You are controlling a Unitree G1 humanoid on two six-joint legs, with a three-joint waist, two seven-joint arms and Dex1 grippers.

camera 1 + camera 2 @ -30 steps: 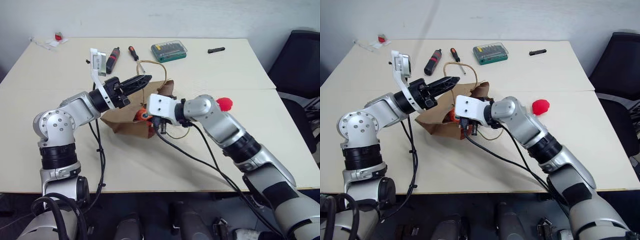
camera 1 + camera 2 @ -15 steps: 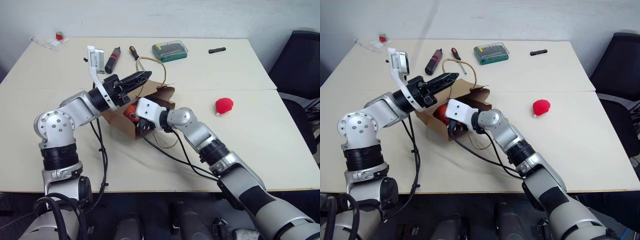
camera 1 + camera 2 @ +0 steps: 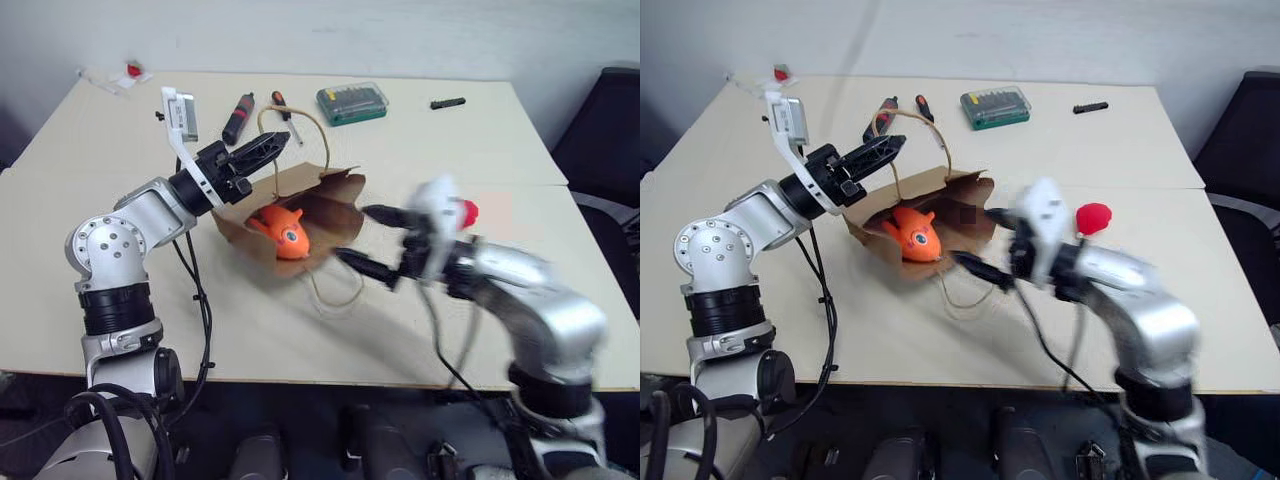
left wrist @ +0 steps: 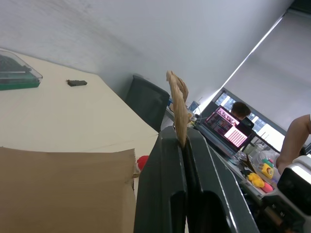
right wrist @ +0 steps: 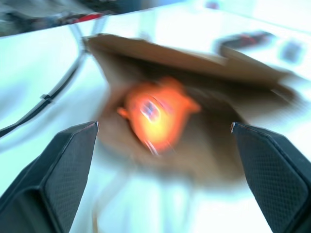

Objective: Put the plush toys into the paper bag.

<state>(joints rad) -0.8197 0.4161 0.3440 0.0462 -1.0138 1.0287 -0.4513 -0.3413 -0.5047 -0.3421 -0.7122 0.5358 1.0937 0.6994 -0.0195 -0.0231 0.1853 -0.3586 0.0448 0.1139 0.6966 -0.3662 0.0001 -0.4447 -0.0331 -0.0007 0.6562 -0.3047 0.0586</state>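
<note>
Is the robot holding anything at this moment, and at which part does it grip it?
The left gripper is shut on one looped handle of the paper bag, lifting its mouth. The right gripper is open and holds nothing.

Soft, even room light falls on the pale beige tabletop (image 3: 300, 330), with only faint shadows under the arms. The right gripper (image 3: 368, 240) and its forearm are smeared by motion blur in the head views. The right wrist view is washed out and blurred, the orange fish-shaped plush toy (image 5: 158, 112) reduced to a glowing smudge. The left wrist view is sharp.
</note>
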